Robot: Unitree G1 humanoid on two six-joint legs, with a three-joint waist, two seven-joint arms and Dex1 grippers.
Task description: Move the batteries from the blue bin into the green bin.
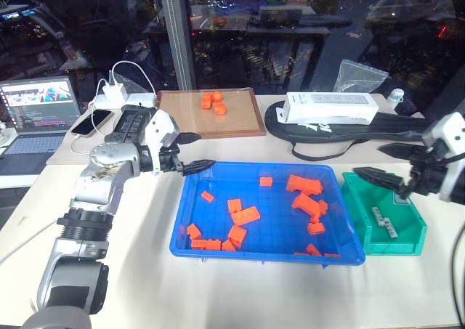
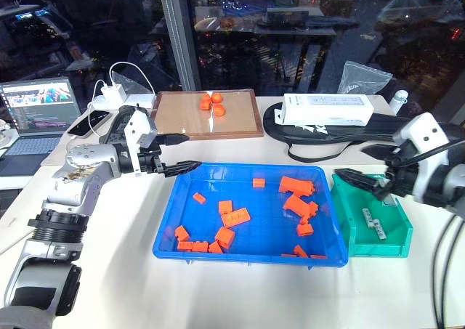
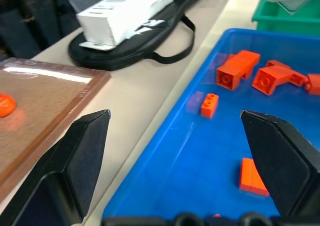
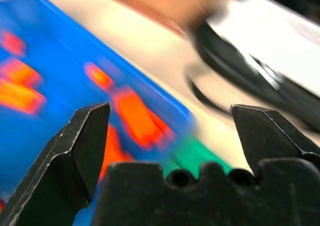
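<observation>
Batteries (image 1: 384,221), slim silvery-grey cylinders, lie in my deep green plastic bin (image 1: 363,224). Right end effector (image 1: 378,176) gapes wide, empty, above it. Left end effector (image 1: 197,166), also wide, hovers at the shallow blue plastic bin (image 1: 190,220).

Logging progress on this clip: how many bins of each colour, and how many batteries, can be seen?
Blue bin: 1
Green bin: 1
Batteries, both lying in the green bin: 2
Total: 4

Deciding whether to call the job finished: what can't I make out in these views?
- Small deep green plastic bin: slim grey batteries too small to count.
- Large shallow blue plastic tray: orange plastic blocks could hide a battery.
- Right wrist view: motion blur; open right gripper covers its lower part.
</observation>
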